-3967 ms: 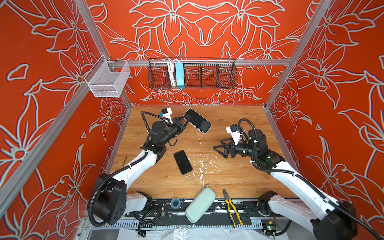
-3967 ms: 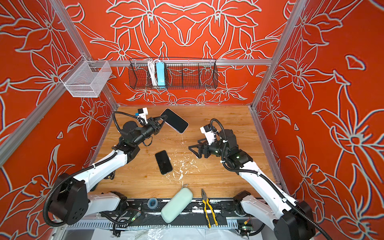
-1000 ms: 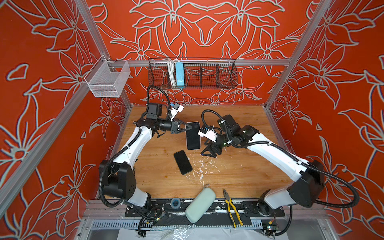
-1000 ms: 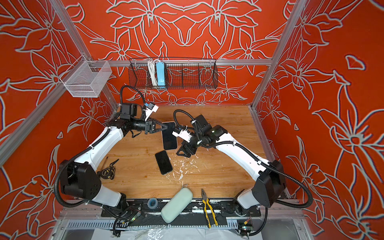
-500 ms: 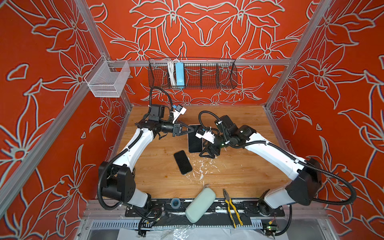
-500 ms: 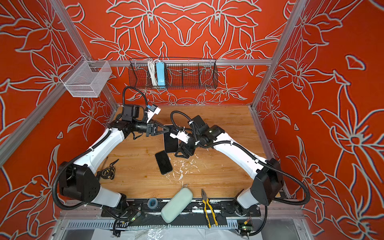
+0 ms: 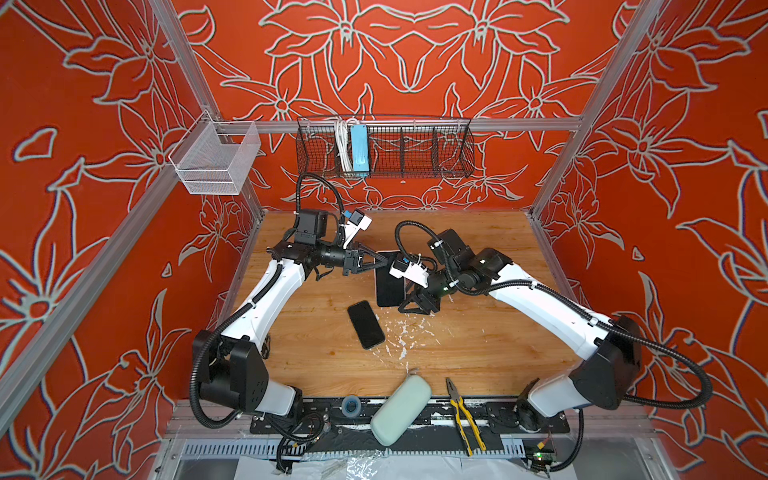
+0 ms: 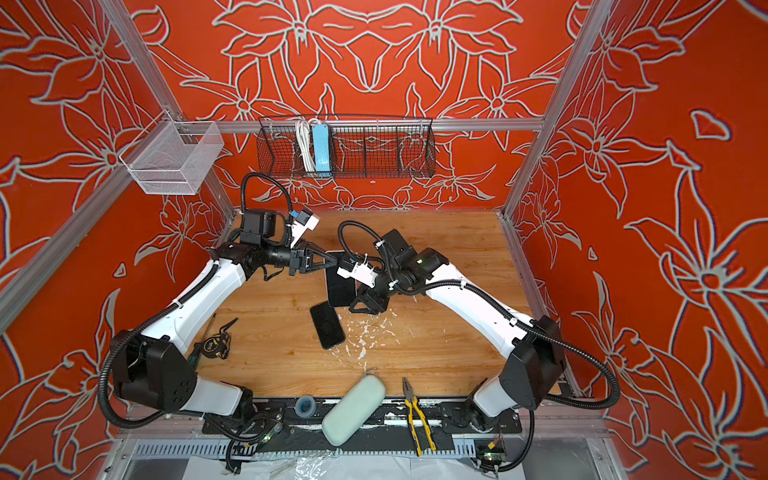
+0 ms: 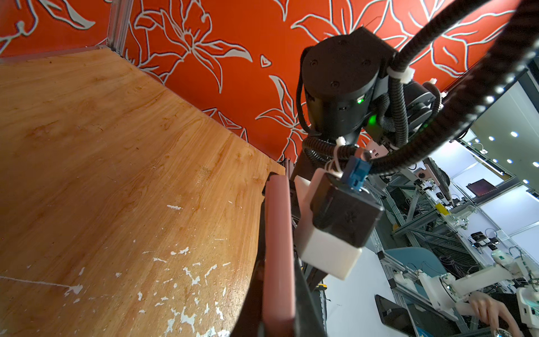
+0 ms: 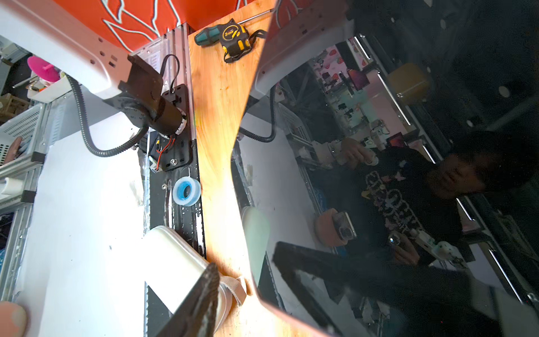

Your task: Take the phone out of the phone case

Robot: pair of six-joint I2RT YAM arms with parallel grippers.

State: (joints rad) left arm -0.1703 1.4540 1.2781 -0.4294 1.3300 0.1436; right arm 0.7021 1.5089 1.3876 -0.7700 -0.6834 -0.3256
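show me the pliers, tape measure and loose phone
pliers (image 7: 458, 401): in a top view, near the joint
tape measure (image 8: 217, 342): in a top view, middle of its body
loose phone (image 7: 365, 324): in a top view, middle of its top face

In both top views the cased phone sits mid-frame, a 2nd phone lower left of it on the table; pouch left of pliers, bottom centre; wire basket upper centre.
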